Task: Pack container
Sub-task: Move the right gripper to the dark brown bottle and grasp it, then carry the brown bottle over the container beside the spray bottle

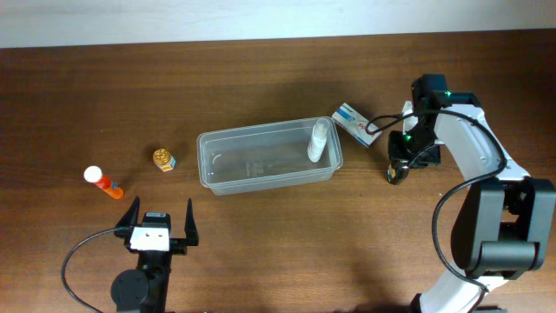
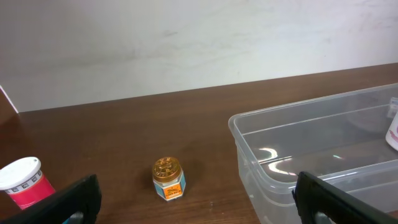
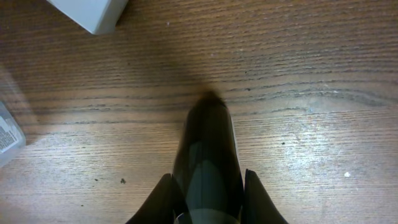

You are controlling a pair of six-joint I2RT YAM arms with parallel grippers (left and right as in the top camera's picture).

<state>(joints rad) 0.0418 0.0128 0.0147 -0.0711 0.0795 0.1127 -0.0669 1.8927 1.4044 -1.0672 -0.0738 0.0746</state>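
The clear container (image 1: 261, 128) sits mid-table with a white bottle (image 1: 318, 141) leaning in its right end. It also shows in the left wrist view (image 2: 298, 143). My right gripper (image 1: 396, 170) is to the right of the container, low over the table, shut on a dark bottle (image 3: 208, 155). Its fingers (image 3: 207, 186) hug the bottle's sides. My left gripper (image 1: 162, 217) is open and empty near the front edge. In the left wrist view its fingers (image 2: 199, 199) frame a small gold-lidded jar (image 2: 168, 178) ahead of them.
The gold-lidded jar (image 1: 163, 160) stands left of the container. An orange tube with a white cap (image 1: 102, 180) stands further left and shows in the left wrist view (image 2: 25, 182). A small white box (image 1: 356, 124) lies off the container's right end, its corner in the right wrist view (image 3: 93, 11).
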